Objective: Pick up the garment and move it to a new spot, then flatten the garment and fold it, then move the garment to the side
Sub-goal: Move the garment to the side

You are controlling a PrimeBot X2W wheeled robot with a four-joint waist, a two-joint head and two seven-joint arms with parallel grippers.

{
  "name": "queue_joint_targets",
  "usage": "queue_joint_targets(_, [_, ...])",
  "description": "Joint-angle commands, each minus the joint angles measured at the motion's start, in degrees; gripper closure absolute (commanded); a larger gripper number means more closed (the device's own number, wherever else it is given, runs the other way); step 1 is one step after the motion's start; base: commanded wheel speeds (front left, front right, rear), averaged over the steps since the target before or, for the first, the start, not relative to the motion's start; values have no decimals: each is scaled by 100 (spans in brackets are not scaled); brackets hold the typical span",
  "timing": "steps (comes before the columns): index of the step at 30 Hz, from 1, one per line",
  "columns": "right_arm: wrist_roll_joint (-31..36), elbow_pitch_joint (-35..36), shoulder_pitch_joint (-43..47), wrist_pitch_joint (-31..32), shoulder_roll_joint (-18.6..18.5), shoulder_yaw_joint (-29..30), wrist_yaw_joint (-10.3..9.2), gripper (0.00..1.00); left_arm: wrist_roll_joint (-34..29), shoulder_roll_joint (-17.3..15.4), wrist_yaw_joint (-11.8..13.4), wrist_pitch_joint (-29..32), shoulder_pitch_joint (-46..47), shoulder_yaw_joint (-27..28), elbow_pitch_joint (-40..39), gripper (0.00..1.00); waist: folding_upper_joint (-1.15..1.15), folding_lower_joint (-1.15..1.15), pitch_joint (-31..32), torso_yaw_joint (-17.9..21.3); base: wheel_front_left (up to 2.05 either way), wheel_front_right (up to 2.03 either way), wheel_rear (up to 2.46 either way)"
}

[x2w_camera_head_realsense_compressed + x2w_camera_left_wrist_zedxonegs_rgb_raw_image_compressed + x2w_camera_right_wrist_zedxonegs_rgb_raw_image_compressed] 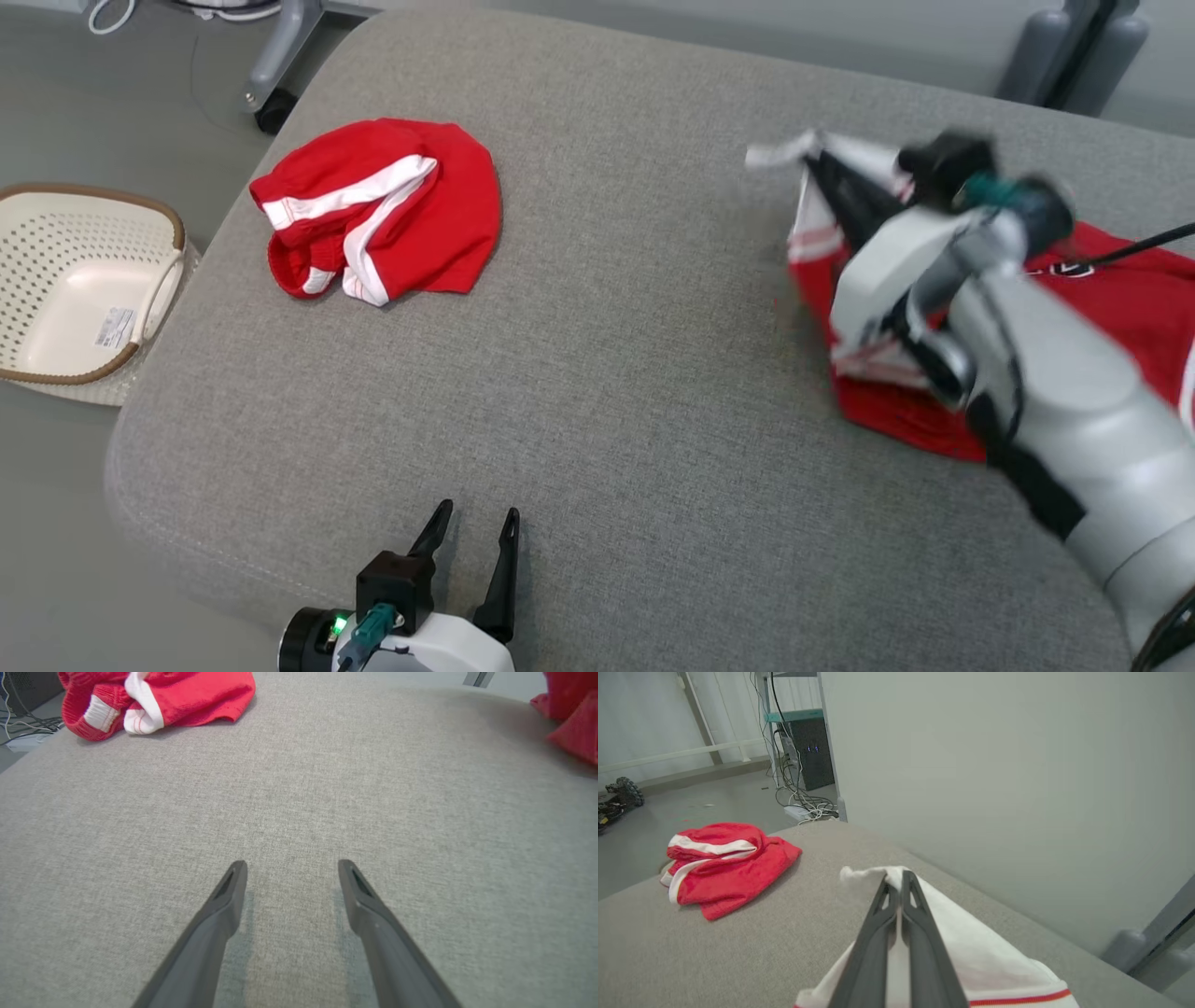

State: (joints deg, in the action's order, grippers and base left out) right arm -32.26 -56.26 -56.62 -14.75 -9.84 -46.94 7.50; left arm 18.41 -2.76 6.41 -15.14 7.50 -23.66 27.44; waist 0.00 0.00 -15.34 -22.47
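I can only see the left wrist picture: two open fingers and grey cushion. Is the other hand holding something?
Observer: Yes. The right gripper is shut on the white edge of a red garment.
Operator: Is it up in the air?
Observer: Only that edge is lifted; the rest lies on the cushion.
Operator: Is there anything next to the cushion?
Observer: A cream basket, off its left side.
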Motion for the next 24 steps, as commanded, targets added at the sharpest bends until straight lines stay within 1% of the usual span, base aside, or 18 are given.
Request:
queue_joint_targets(1, [7,313,-272,-50,-120,340,-2,100,-44,-24,-35,-1,45,25,29,0,0,0,127,41,0,0,0])
queue_joint_targets(5, [281,935,-647,-49,-186,868,-1,100,-75,-25,-93,-2,-7,-52,90,0,0,0,394,-90,0,0,0])
queue_joint_targets(7, [362,1303,-923,-49,-110,1062,-1,100,-87,-29,-105,-1,-75,-66,130,0,0,0,527,-174,0,0,0])
queue_joint_targets(9, [428,1681,-1128,-49,-48,1167,-1,100,-103,-24,-115,-1,-137,-75,162,0,0,0,642,-250,0,0,0])
queue_joint_targets(12, [415,2358,-1464,-48,23,1174,-1,100,-135,-24,-121,-2,-203,-36,195,0,0,0,765,-324,0,0,0])
queue_joint_targets(15, [304,2936,-1630,-43,-31,1262,-2,100,-151,-22,-126,-1,-288,51,211,0,0,0,817,-294,0,0,0])
queue_joint_targets(18, [195,3250,-1370,-39,-190,1322,-2,100,-178,-20,-124,-1,-355,120,222,0,0,0,831,-162,0,0,0])
queue_joint_targets(19, [195,3250,-1370,-39,-190,1322,-2,100,-178,-20,-124,-1,-355,120,222,0,0,0,831,-162,0,0,0])
queue_joint_targets(21, [165,3362,-1145,-39,-407,1240,-2,100,-197,-24,-130,-1,-370,162,222,0,0,0,816,-30,0,0,0])
queue_joint_targets(24, [112,3313,-601,-39,-917,1116,-2,100,-244,-23,-129,-1,-352,224,190,0,0,0,754,204,0,0,0])
